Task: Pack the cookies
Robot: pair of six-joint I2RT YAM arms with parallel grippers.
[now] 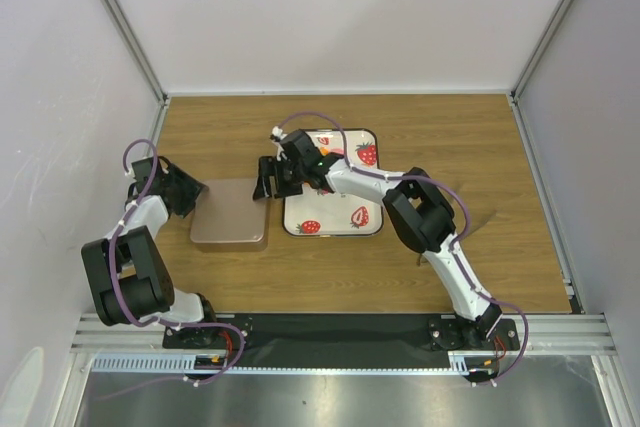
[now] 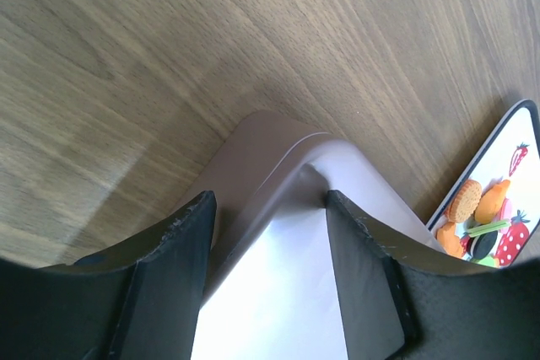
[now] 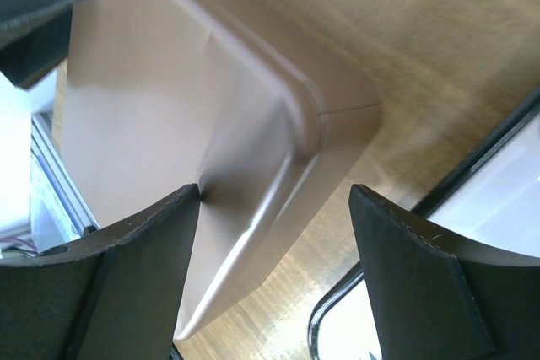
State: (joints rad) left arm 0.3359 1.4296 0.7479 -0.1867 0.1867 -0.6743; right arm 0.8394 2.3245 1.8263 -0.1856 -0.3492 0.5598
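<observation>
Risk, slip: right claw (image 3: 274,208) skidding off the rounded corner of the box (image 1: 232,215) on closing; cause, smooth slanted wall and little lip to bite.
Risk, shove: box pushed along the table (image 1: 470,167) into the tray (image 1: 335,222) just beside it; cause, uneven press from the two sides.
Risk, spill: cookies (image 2: 472,217) swept off by the right forearm (image 1: 362,183), stretched across the tray above them; cause, any low swing on the way out.
Right claw: spread wide, holding nothing, over the box's far right corner; contact not to be told.
Left claw (image 2: 270,208): spread, nothing pinched, over the far left corner from above; box wider than the gap, showing past it on one side only.
Box: mauve, flat top up, faint seam round the corner, likely a lid on; inside hidden.
Tray: white, strawberry print, dark rim, right of box.
Cookies: heaped at tray's far end, orange, pink, green, black; none seen elsewhere.
Step, as judged: getting the box open, packing not yet begun.
</observation>
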